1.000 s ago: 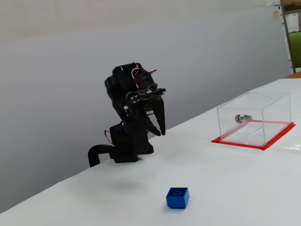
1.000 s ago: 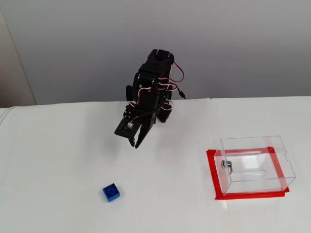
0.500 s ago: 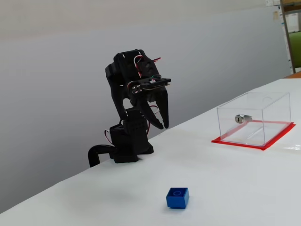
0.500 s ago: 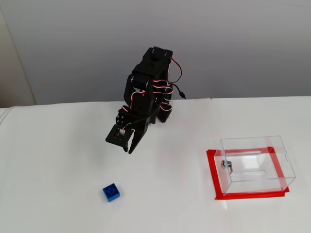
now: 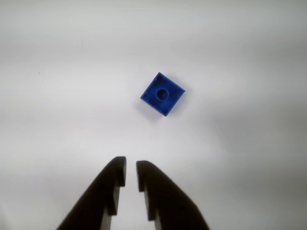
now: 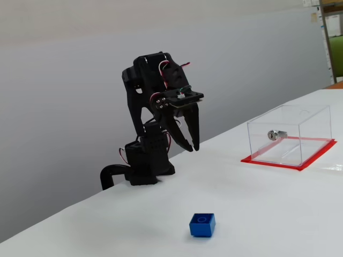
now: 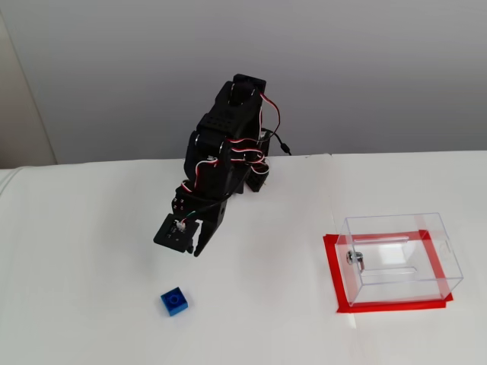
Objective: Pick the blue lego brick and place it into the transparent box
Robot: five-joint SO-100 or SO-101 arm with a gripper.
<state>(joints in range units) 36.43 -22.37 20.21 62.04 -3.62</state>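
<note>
Arm raised above the desk, blue brick lying free, clear box set apart.

The fingers [image 5: 130,178] are seen in the wrist view almost closed, a narrow gap left between them, with nothing held. The blue brick [image 5: 162,94] is set hollow side up on the white desk [image 7: 91,228], ahead of the fingertips and apart from them. The clear box [image 7: 399,257] on its red base is placed well to the right in a fixed view.
</note>
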